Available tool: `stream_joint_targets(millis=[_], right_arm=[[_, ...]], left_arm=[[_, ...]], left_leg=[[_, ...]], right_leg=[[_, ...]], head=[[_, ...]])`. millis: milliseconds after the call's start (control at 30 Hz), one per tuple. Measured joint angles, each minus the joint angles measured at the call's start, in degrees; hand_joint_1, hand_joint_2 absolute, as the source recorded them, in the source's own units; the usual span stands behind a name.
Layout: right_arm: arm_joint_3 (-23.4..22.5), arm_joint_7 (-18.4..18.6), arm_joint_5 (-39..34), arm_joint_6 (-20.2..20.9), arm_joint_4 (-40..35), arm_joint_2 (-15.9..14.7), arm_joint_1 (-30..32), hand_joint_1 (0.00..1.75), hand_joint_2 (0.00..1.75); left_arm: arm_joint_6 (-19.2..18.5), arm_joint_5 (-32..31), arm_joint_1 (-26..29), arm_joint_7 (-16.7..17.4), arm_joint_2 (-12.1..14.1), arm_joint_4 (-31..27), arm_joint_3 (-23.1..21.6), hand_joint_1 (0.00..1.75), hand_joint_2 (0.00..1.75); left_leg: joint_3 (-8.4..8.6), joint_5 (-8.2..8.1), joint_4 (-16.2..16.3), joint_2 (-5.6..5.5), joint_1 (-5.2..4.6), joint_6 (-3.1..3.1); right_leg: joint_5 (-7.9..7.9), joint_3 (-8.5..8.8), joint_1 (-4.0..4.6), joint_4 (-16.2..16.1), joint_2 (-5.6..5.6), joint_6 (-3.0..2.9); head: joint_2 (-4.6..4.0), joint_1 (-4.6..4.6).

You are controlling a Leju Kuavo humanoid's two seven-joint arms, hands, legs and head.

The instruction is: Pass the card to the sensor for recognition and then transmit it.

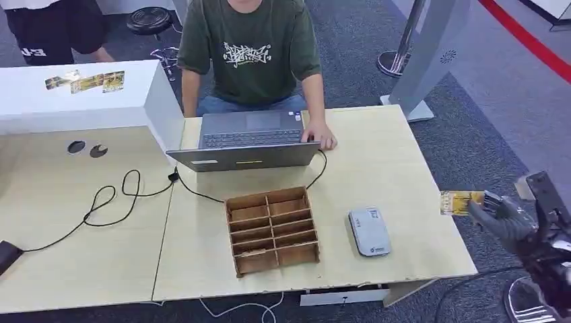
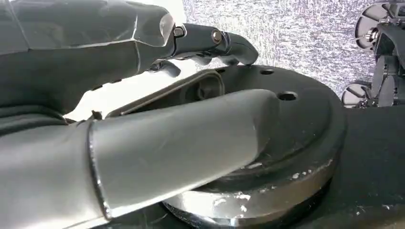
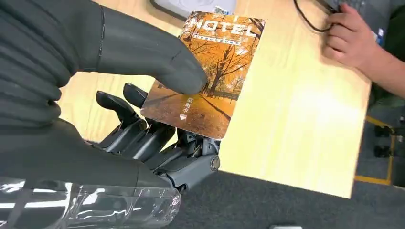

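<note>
I am pinching the card (image 3: 210,76) in my right hand (image 1: 506,219), the thumb pressing on its printed face and the darker fingers (image 3: 157,143) backing it from underneath, so the grip is closing narrow on the card's near end while its long axis is running out away from the fingers. In the head view the card is held up at the desk's right edge. The grey sensor (image 1: 369,231) is lying flat on the desk to the left of my hand, just right of the wooden sorting box (image 1: 272,230), so I judge the coming move to be a sweep leftward and down. My left hand (image 2: 143,119) is holding nothing, fingers loosely apart. A person (image 1: 252,54) is sitting behind a laptop (image 1: 249,138).
</note>
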Motion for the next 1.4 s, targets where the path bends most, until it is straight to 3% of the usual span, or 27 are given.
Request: stream_joint_targets(millis=[367,767,1033,1400], right_arm=[[13.01,-0.81,4.32,-0.94,10.72,7.60,-11.57,1.75,1.75],[20.93,-0.11,4.85,-0.04,17.22,9.35,-20.42,1.75,1.75],[21.79,1.84,2.93,0.20,15.38,5.48,-19.92,1.75,1.75],[19.32,4.48,1.33,-0.41,5.43,-2.53,-11.89,1.75,1.75]], left_arm=[[-0.13,-1.01,-0.29,0.26,-0.09,0.00,-0.07,0.00,0.00],[-0.17,-0.79,-0.32,0.33,0.02,0.00,-0.13,0.00,0.00],[-0.17,-0.11,-0.30,0.33,0.28,0.00,-0.15,0.00,0.00],[-0.15,1.20,-0.22,0.35,0.46,0.00,-0.15,0.00,0.00]], left_leg=[[0.03,0.03,0.00,0.12,0.00,0.00],[0.01,0.05,0.00,0.07,-0.01,-0.02],[-0.01,0.04,0.01,-0.01,-0.02,-0.02],[-0.02,0.02,0.01,-0.02,-0.02,0.01]], right_leg=[[0.02,0.00,-0.01,0.02,0.11,-0.02],[0.03,-0.01,-0.02,0.02,0.07,-0.02],[0.02,-0.01,-0.03,0.00,-0.02,-0.01],[0.02,-0.02,-0.03,-0.01,-0.02,-0.01]], head=[[0.00,0.00],[0.00,-0.02],[0.00,-0.02],[-0.02,-0.02]])
